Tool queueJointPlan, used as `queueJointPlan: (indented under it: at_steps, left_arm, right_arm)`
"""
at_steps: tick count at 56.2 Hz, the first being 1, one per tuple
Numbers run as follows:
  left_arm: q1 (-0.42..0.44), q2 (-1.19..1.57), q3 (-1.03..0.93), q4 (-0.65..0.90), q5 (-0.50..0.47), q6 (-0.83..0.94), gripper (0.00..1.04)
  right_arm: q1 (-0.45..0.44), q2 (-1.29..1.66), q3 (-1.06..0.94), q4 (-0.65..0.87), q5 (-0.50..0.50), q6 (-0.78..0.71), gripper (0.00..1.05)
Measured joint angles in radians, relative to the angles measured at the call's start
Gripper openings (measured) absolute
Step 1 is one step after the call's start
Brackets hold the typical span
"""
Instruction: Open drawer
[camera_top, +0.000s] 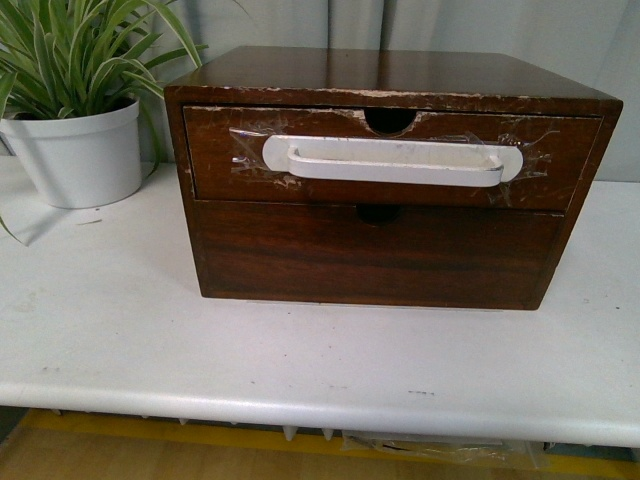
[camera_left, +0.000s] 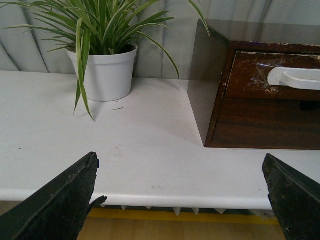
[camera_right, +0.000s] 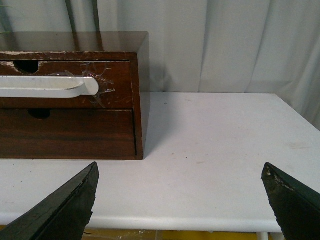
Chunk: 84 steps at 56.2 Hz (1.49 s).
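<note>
My left gripper (camera_left: 180, 157): spread wide, empty, hovering at the bench (camera_top: 320, 380) near edge.
My right gripper (camera_right: 180, 166): same, jaws apart, facing the box's right end.
Drawer (camera_top: 400, 196): mid-bench, top slot, shut flush.
White handle (camera_top: 392, 160): taped on, probably as my grip.
Plant (camera_top: 75, 120): far left corner, beside the box.

Striped leafy plant (camera_top: 70, 50) in white pot (camera_top: 75, 155), white table (camera_top: 300, 350), pale curtain (camera_top: 560, 40) behind
</note>
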Motion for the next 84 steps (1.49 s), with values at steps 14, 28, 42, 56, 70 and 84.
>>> queueJointPlan:
  at_steps: [14,28,42,56,70,84]
  left_arm:
    - [0.0,0.0,0.0,0.0,0.0,0.0,0.99]
    - [0.0,0.0,0.0,0.0,0.0,0.0,0.99]
    - [0.0,0.0,0.0,0.0,0.0,0.0,0.99]
    - [0.0,0.0,0.0,0.0,0.0,0.0,0.99]
    - [0.0,0.0,0.0,0.0,0.0,0.0,0.99]
    - [0.0,0.0,0.0,0.0,0.0,0.0,0.99]
  right_arm:
    - [0.0,0.0,0.0,0.0,0.0,0.0,0.96]
    - [0.0,0.0,0.0,0.0,0.0,0.0,0.96]
    - [0.0,0.0,0.0,0.0,0.0,0.0,0.96]
    - [0.0,0.0,0.0,0.0,0.0,0.0,0.96]
    - [0.0,0.0,0.0,0.0,0.0,0.0,0.96]
    - [0.0,0.0,0.0,0.0,0.0,0.0,0.96]
